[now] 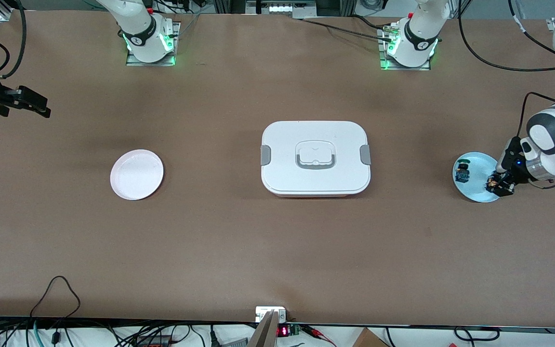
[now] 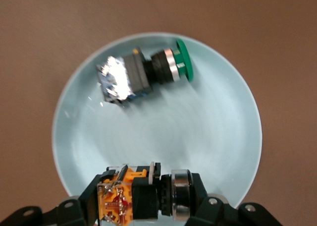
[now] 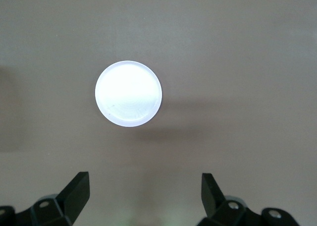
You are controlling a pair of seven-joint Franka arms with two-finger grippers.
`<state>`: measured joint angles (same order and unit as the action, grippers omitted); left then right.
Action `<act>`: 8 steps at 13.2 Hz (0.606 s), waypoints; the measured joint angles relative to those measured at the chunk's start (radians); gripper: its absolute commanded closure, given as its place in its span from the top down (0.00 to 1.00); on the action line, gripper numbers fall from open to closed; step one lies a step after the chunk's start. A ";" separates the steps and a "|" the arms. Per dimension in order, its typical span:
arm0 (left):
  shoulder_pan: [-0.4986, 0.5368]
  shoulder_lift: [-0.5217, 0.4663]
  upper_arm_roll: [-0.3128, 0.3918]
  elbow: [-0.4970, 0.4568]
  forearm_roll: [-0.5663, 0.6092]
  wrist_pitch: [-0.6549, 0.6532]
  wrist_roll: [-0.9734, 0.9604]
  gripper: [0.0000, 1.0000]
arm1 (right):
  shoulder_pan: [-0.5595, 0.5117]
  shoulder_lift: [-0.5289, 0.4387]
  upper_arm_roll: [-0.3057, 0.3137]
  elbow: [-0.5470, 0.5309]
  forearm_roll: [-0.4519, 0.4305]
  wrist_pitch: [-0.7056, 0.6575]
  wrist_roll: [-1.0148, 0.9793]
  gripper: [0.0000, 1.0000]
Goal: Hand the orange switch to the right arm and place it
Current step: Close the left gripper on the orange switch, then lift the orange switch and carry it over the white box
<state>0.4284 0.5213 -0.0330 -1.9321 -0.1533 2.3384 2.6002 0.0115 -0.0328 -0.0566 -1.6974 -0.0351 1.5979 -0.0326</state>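
Note:
The orange switch point(image 2: 130, 198) has an amber body, a black middle and a silver ring. My left gripper point(image 2: 146, 198) is shut on it, one finger at each end. It sits low at the rim of the light blue plate point(image 2: 208, 132) at the left arm's end of the table. The front view shows the same grip: left gripper point(image 1: 497, 185), switch point(image 1: 491, 183), blue plate point(image 1: 476, 194). My right gripper point(image 1: 36, 105) is open and empty, up in the air at the right arm's end. In its wrist view the right gripper point(image 3: 145, 184) is above bare table near a white plate point(image 3: 128, 93).
A second switch with a green cap point(image 2: 143, 75) lies on the blue plate; it also shows in the front view point(image 1: 463, 171). A white lidded box point(image 1: 315, 158) stands mid-table. The white plate point(image 1: 137, 174) lies toward the right arm's end. Cables run along the table's front edge.

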 measured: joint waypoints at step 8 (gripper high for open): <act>-0.013 -0.001 -0.159 0.283 -0.046 -0.584 -0.349 0.01 | 0.000 0.000 0.001 0.000 0.000 0.000 -0.001 1.00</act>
<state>0.4158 0.5206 -0.1925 -1.6493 -0.1995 1.7541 2.2509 0.0119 -0.0329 -0.0560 -1.6972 -0.0351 1.5979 -0.0341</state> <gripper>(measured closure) 0.278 0.000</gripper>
